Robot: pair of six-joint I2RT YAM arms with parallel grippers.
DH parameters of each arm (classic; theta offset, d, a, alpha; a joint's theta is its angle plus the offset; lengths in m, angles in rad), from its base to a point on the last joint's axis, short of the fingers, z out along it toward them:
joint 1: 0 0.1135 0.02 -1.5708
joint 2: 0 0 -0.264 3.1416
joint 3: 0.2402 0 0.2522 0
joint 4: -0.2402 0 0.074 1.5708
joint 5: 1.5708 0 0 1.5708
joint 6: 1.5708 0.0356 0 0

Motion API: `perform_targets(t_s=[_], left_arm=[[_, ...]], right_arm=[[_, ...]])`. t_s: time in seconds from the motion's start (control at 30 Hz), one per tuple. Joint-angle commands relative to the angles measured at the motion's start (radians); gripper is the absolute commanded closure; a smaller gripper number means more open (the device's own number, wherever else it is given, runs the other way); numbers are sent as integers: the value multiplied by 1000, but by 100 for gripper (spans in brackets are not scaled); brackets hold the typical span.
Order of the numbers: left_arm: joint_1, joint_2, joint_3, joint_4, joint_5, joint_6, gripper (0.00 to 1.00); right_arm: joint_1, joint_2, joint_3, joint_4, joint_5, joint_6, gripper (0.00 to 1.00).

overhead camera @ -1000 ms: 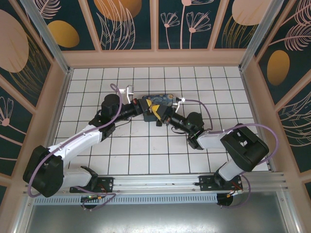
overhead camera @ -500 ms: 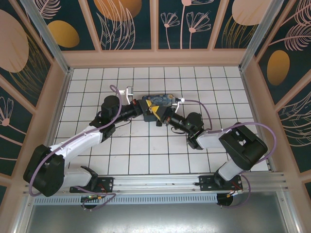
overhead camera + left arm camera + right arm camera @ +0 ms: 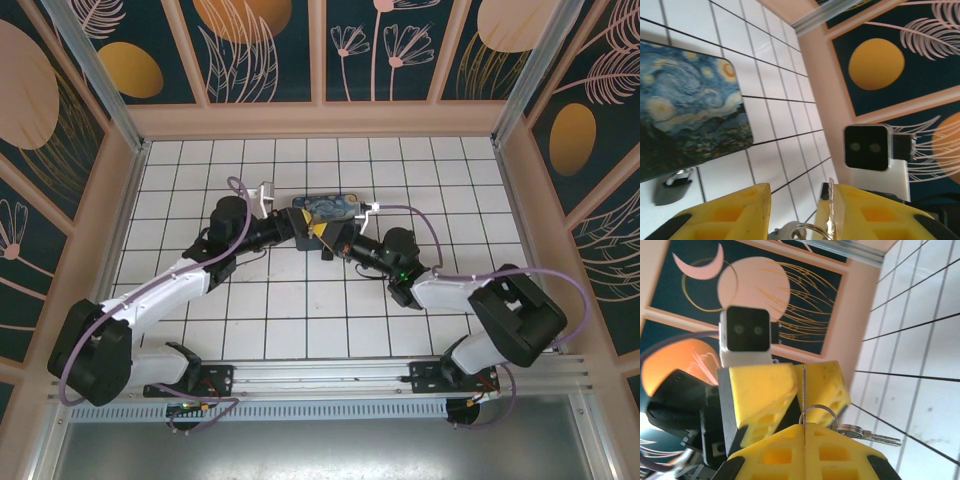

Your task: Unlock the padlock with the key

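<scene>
Top external view: both arms are seen stretched forward over the white tiled floor (image 3: 300,310) and bent inward at the elbows. The left gripper (image 3: 303,227) and the right gripper (image 3: 336,238) are brought tip to tip, just beside the near edge of a blue box (image 3: 335,206) painted with a swirling starry night sky. From above, the yellow fingertips are bunched too closely for their jaws to be told apart. In the left wrist view, the box is cut off at the left edge. The padlock (image 3: 672,186), small, dark and somewhat blurred, is seen lying on a tile with its silvery shackle touching the box's near edge. The left gripper's yellow fingers (image 3: 725,215) are held apart, and a key ring (image 3: 807,231) is partly cut off at the bottom of the gap between them. The key (image 3: 831,200) is seen edge-on as a thin metal strip beside the right-hand finger. In the right wrist view, the right gripper's pads are pressed together on the base of that upright strip. The ring is hooked there, and a second, silvery key (image 3: 867,436) is left hanging sideways from it. Behind, the left wrist's camera housing (image 3: 745,335) is faced head-on.
</scene>
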Motion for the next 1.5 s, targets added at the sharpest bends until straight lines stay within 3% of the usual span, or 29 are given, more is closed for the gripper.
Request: perform_targets(t_s=[0.0,0.1,0.2,0.37,0.5,0.9,1.47], left_arm=[[13,-34,86,-170,-10,146,62],[13,-20,148,-260,50,260,56],[13,4,208,-352,146,395,49],[13,74,228,-422,216,538,52],[13,121,221,-385,188,545,56],[13,145,137,-177,330,444,69],[14,160,106,-129,391,416,82]], right_arm=[[1,-80,71,-298,-16,-202,100],[-5,-109,152,-559,-26,-361,100],[-31,-122,190,-677,-111,-462,100],[-67,-147,246,-836,-218,-602,99],[-109,-158,249,-867,-281,-623,99],[-141,-144,256,-878,-360,-640,100],[-136,-118,255,-823,-373,-611,100]])
